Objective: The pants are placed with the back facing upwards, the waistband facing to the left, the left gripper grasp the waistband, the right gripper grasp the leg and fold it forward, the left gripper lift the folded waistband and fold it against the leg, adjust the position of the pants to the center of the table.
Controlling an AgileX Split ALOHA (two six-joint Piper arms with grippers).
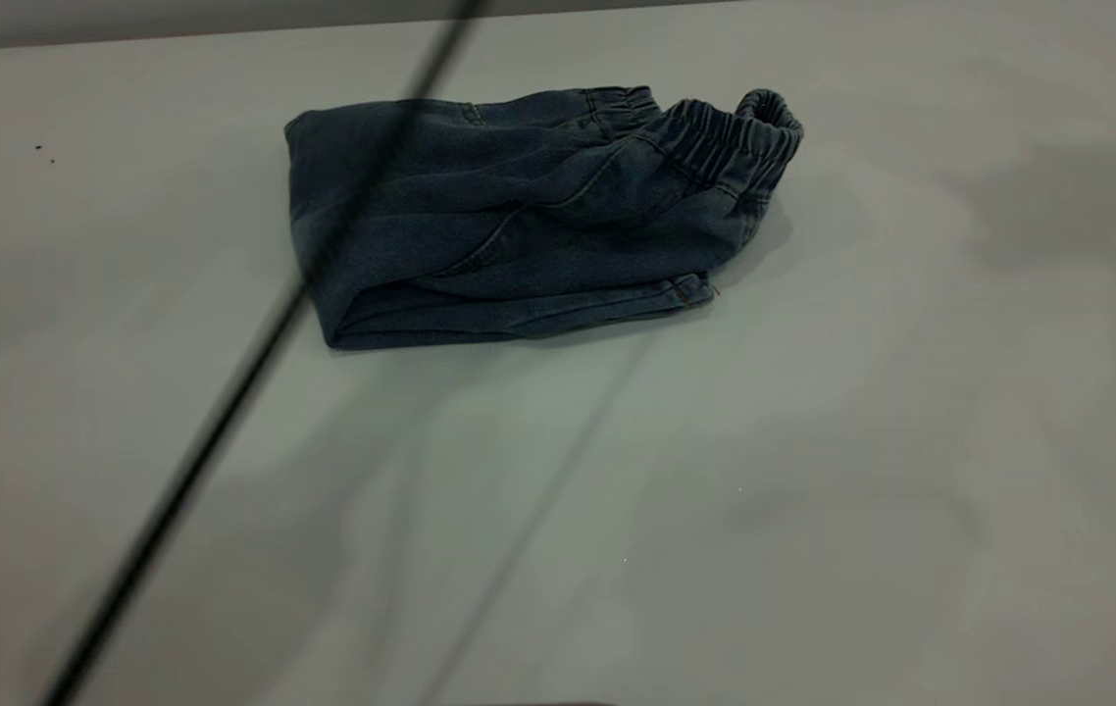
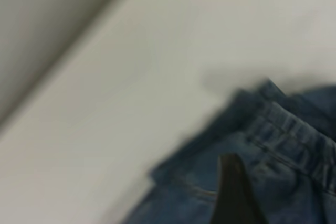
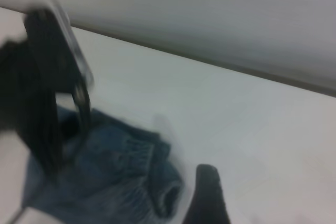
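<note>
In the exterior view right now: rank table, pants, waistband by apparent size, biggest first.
1. table, fills nearly the whole view.
2. pants, a folded bundle on the far part of the table.
3. waistband, the gathered band at the bundle's right end, only a part of the pants.
No close calls here.

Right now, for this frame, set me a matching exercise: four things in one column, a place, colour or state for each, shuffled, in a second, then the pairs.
Things:
1. waistband
2. pants
3. dark line
4. table

Descriptions:
A. folded into a bundle, lying flat
B. pale grey, under everything else
C. ruffled, at the bundle's right end in the exterior view
D. thin, blurred, running diagonally over the bundle's left part in the exterior view

Pairs: 1-C, 2-A, 3-D, 4-B
</note>
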